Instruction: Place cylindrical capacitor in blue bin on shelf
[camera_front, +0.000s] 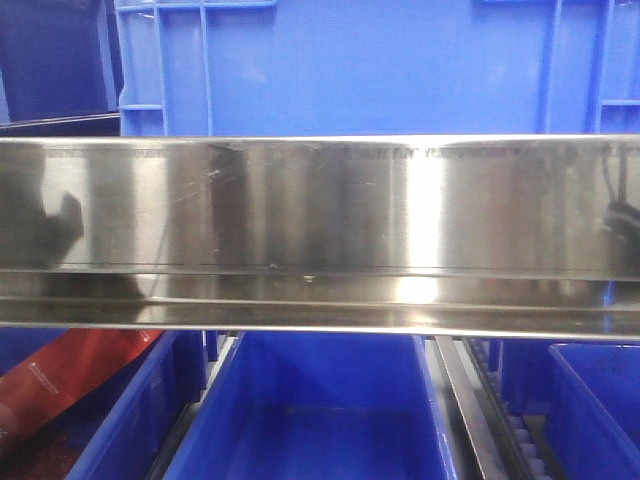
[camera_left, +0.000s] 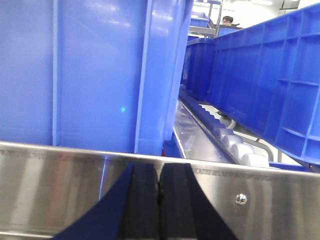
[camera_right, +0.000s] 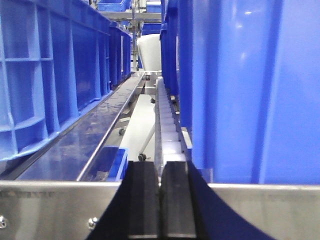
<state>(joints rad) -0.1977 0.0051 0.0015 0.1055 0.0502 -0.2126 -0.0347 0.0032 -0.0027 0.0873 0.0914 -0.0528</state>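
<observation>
No cylindrical capacitor shows in any view. The shelf's shiny steel front edge runs across the front view, with a big blue bin standing on the tier above it. In the left wrist view my left gripper is shut, black pads together, just in front of the shelf edge and below a blue bin. My right gripper is shut too, its tips at the shelf edge beside a blue bin. Nothing shows between either pair of pads.
Lower blue bins sit under the shelf edge, and a red object lies in the one at the left. Roller tracks run between bins. More blue bins flank each wrist view.
</observation>
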